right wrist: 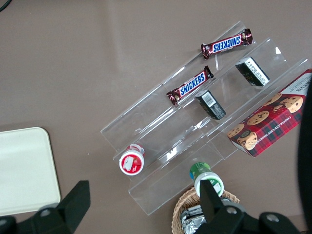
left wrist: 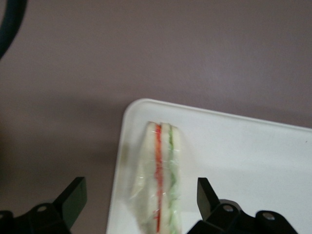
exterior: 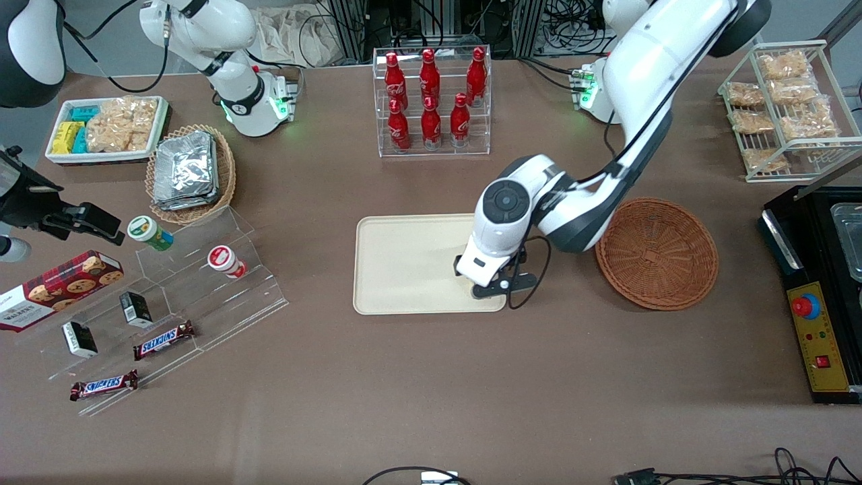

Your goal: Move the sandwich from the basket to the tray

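The sandwich (left wrist: 163, 180), a wrapped pale wedge with a red and a green filling line, stands on its edge on the cream tray (left wrist: 243, 161) close to one rounded corner. My gripper (left wrist: 140, 184) is open well above it. One black finger stands on each side of the wedge and neither touches it. In the front view the gripper (exterior: 481, 279) hangs over the tray (exterior: 404, 263) at the corner nearest the camera on the basket's side, and the wrist hides the sandwich. The reddish-brown basket (exterior: 656, 252) sits beside the tray toward the working arm's end, with nothing in it.
A clear rack of red bottles (exterior: 431, 101) stands farther from the camera than the tray. A tan basket of foil packs (exterior: 190, 172), a white snack bin (exterior: 108, 128) and an acrylic snack stand (exterior: 168, 296) lie toward the parked arm's end. A wire rack (exterior: 788, 108) and a black control box (exterior: 818, 316) are past the basket.
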